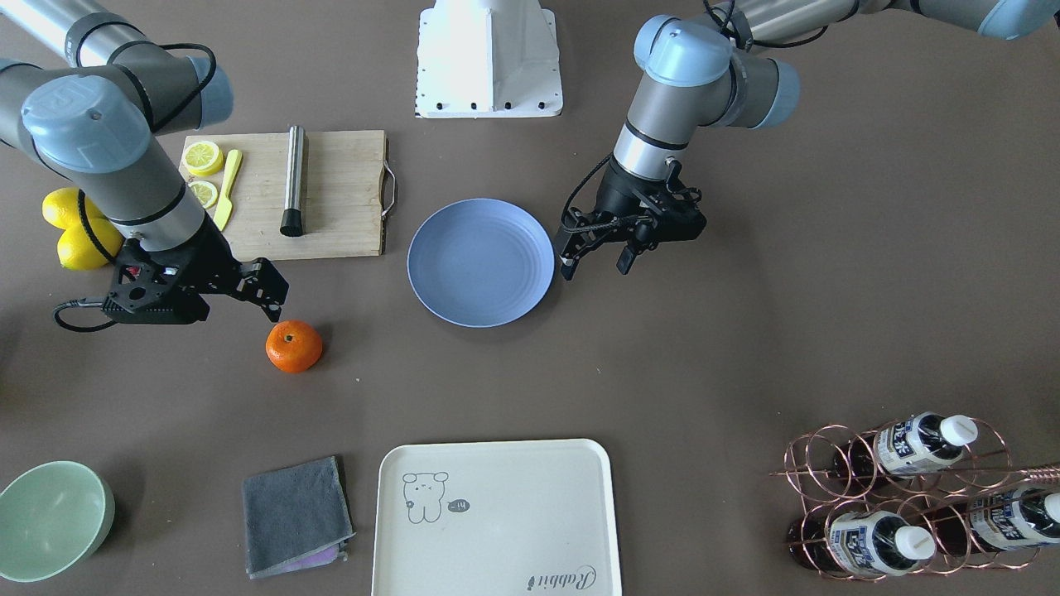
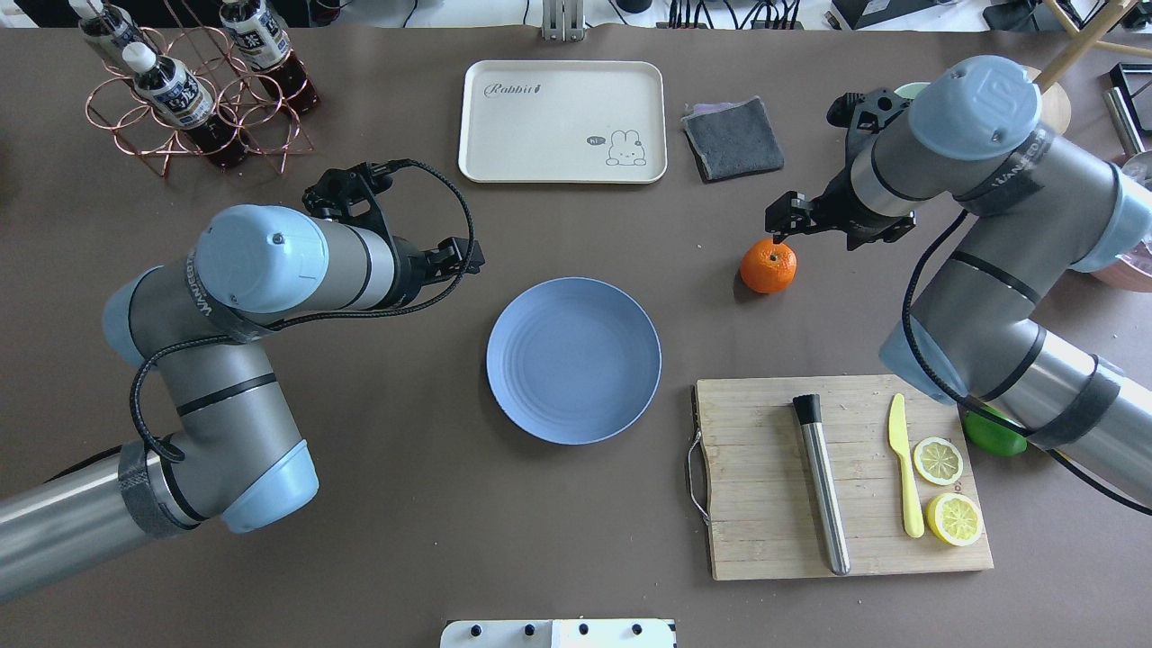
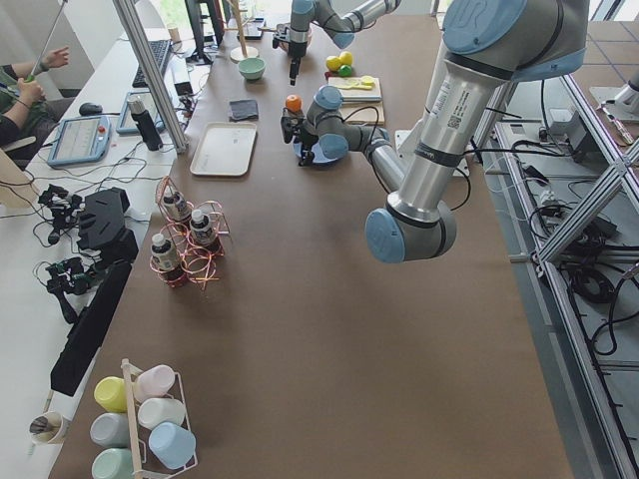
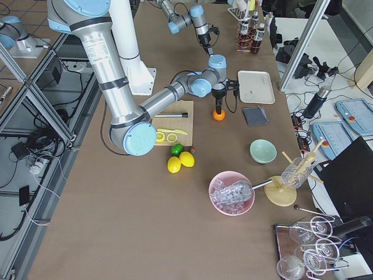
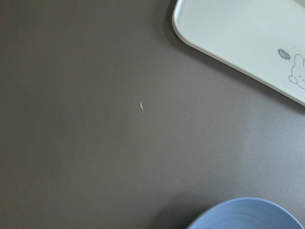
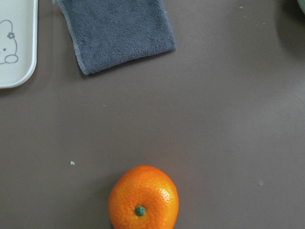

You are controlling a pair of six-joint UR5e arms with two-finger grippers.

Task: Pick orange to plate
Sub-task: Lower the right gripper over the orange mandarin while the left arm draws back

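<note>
The orange (image 1: 294, 346) (image 2: 768, 266) lies on the brown table, a short way off to one side of the light-blue plate (image 1: 480, 261) (image 2: 573, 360), which has nothing on it. My right gripper (image 1: 272, 302) (image 2: 781, 232) hovers just over the orange's edge, pointing down; it looks open and holds nothing. In the right wrist view the orange (image 6: 143, 198) sits at the bottom centre with no fingers showing. My left gripper (image 1: 596, 265) hangs open beside the plate's other rim. The plate's edge (image 5: 248, 214) shows in the left wrist view.
A wooden cutting board (image 1: 331, 199) with lemon slices, a yellow knife and a metal cylinder lies beside the plate. Two lemons (image 1: 70, 228) sit behind my right arm. A cream tray (image 1: 497, 517), grey cloth (image 1: 294, 513), green bowl (image 1: 50, 517) and bottle rack (image 1: 911, 497) line the far side.
</note>
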